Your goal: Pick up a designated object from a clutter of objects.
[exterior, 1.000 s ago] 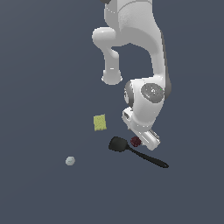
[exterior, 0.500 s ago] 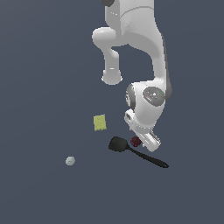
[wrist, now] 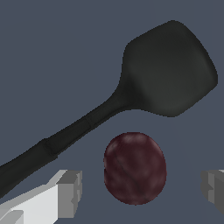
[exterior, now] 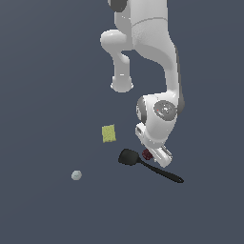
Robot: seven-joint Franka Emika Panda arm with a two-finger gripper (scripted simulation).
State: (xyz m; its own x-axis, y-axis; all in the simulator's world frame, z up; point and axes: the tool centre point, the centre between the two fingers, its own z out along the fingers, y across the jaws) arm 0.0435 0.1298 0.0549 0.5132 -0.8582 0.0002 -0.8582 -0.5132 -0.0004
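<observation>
A plain bench of dark blue-grey colour is filling the whole exterior view, flat and even in tone. In the wrist view the same bench is showing as the background, again uniform, in the same slate shade.

The berry between the gripper's fingers is dark red, mottled with faint paler, purplish streaks. The fingers are grey, and the gripper's body behind them is white. Just beyond the berry, the spatula is matt black all over, blade and handle alike. Farther from the gripper lie a yellow-green block and a pale whitish-green ball. The arm is white with grey joints. The ground is plain dark slate blue.
</observation>
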